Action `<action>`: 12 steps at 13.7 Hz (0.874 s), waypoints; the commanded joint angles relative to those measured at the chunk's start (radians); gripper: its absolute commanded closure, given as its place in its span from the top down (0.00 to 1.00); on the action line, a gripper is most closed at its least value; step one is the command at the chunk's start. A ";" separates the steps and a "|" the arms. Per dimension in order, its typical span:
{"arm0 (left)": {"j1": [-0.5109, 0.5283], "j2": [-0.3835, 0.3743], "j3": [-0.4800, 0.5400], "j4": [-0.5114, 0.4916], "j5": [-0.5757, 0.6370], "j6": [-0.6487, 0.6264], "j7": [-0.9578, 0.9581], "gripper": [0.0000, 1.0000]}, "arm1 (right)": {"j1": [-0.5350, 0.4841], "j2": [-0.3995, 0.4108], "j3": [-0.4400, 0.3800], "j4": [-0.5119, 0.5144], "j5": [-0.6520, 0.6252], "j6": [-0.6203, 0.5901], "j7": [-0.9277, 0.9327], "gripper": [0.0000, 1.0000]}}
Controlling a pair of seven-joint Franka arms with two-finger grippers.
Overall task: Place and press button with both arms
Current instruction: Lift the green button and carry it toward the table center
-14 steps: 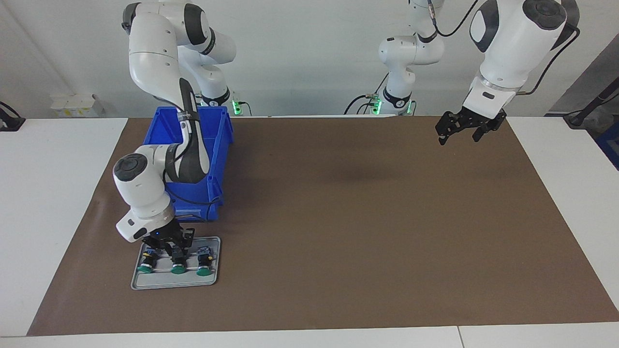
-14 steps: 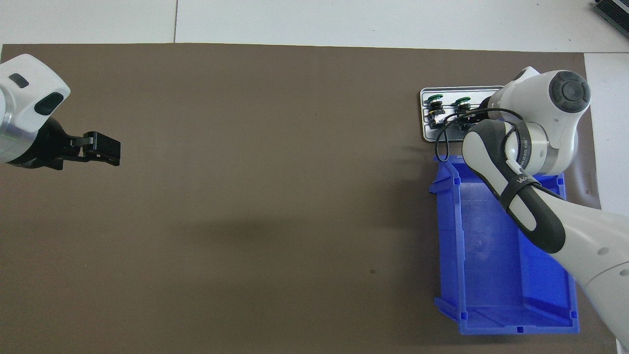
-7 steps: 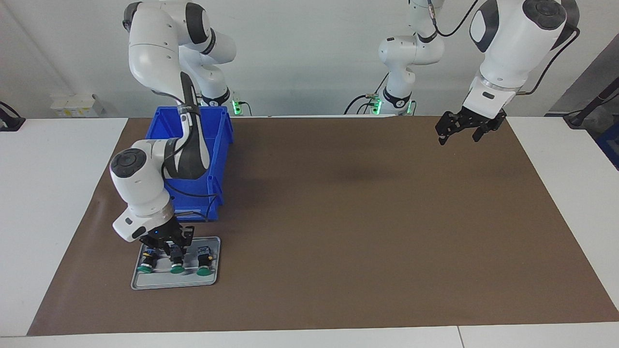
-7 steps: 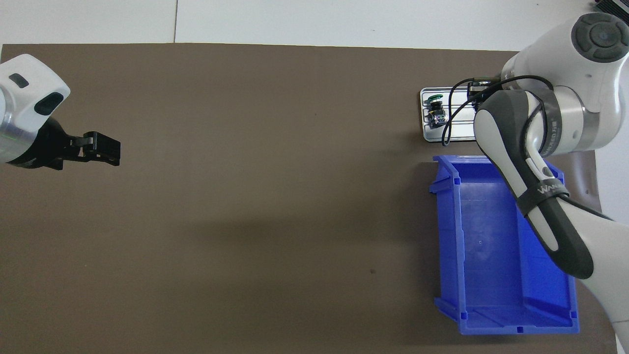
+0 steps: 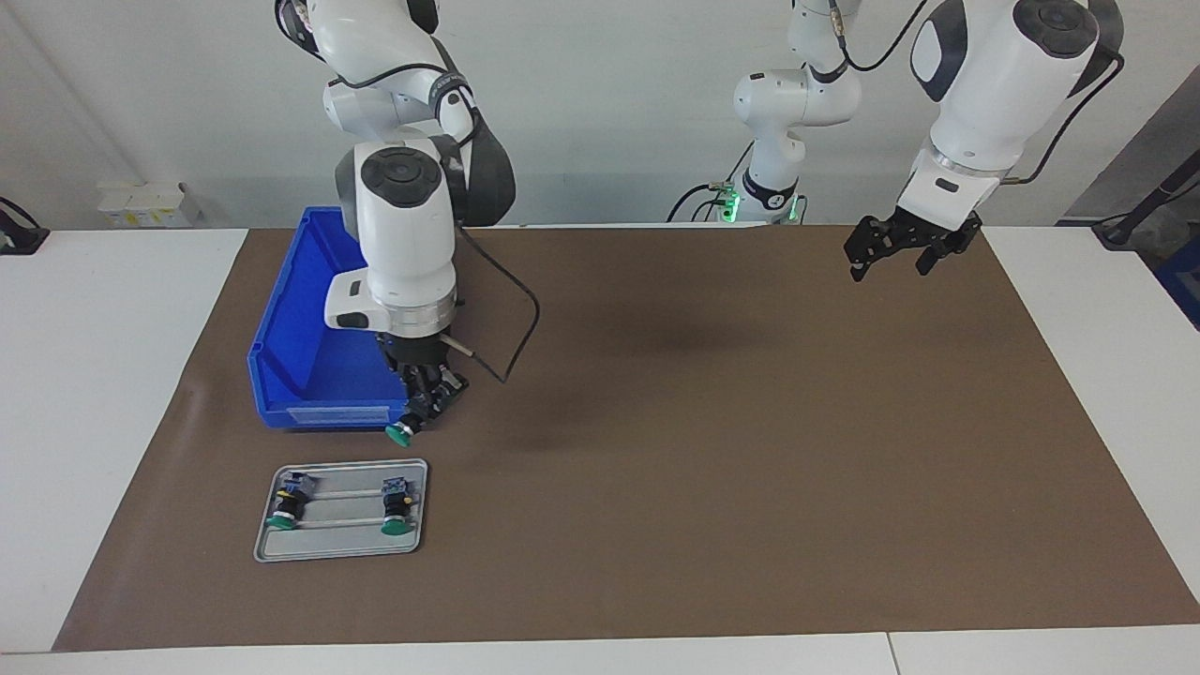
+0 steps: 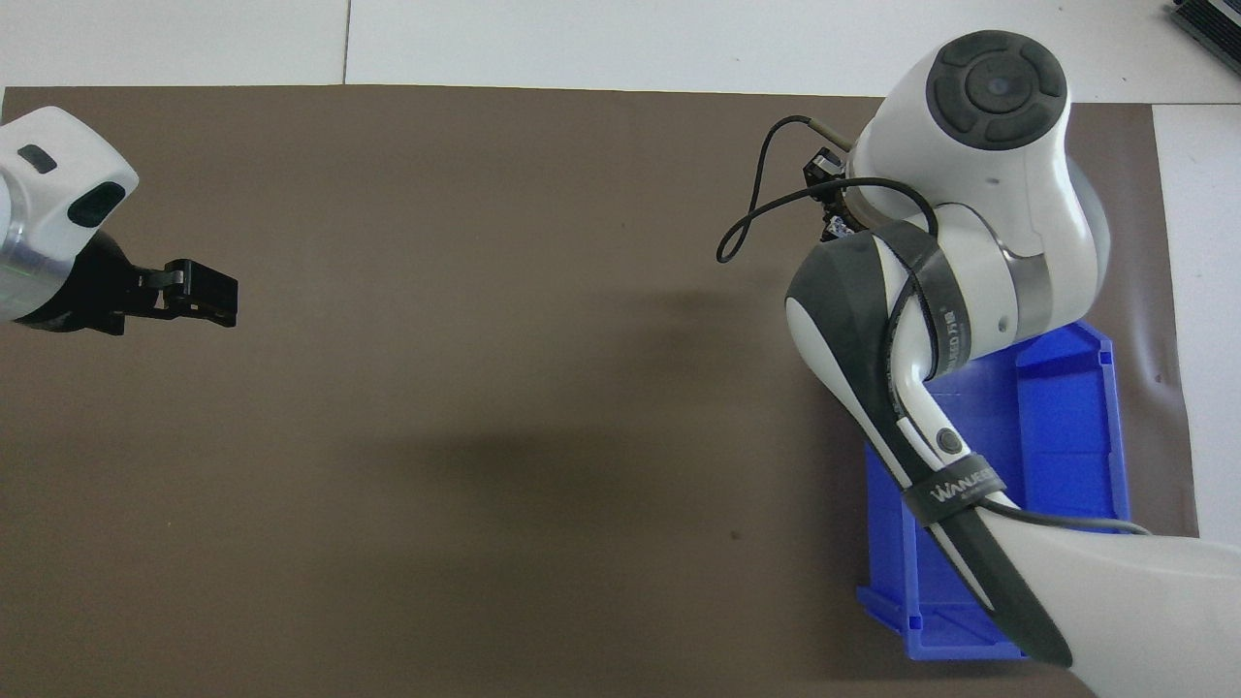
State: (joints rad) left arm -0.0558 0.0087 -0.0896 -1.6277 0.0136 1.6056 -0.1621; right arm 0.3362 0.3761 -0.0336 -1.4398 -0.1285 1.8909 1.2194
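Note:
My right gripper [image 5: 419, 415] is shut on a button [image 5: 402, 432] whose green cap points down and away from the robots. It hangs over the mat, beside the grey tray [image 5: 342, 548], on the side toward the table's middle. Two more green-capped buttons [image 5: 281, 512] [image 5: 396, 514] lie on the tray, one at each end, with the middle place bare. In the overhead view the right arm's wrist covers the tray and the held button. My left gripper [image 5: 891, 265] [image 6: 199, 293] waits open and holds nothing, above the mat at the left arm's end.
The blue bin [image 6: 1066, 388] stands on the brown mat [image 5: 703, 422] at the right arm's end, nearer to the robots than the tray. A black cable [image 5: 511, 337] loops from the right wrist toward the table's middle.
The right gripper has lifted the middle button off the tray and carried it up toward the table's middle, beside the bin's corner. The left arm has not moved.

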 commanded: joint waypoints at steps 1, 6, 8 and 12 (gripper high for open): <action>0.010 -0.024 -0.006 -0.023 0.017 -0.006 0.006 1.00 | 0.065 -0.002 0.006 -0.030 0.040 0.026 0.284 0.00; 0.008 -0.026 -0.006 -0.023 0.017 -0.006 0.006 1.00 | 0.274 0.070 0.004 -0.041 0.020 0.119 0.817 0.00; 0.008 -0.024 -0.006 -0.023 0.017 -0.006 0.006 1.00 | 0.369 0.153 0.004 -0.024 -0.058 0.123 0.987 0.00; -0.002 -0.026 -0.007 -0.023 0.017 -0.006 0.000 1.00 | 0.457 0.237 0.006 -0.002 -0.091 0.207 1.248 0.00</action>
State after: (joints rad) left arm -0.0559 0.0087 -0.0906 -1.6277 0.0136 1.6056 -0.1621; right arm 0.7817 0.5913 -0.0252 -1.4730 -0.1989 2.0780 2.3894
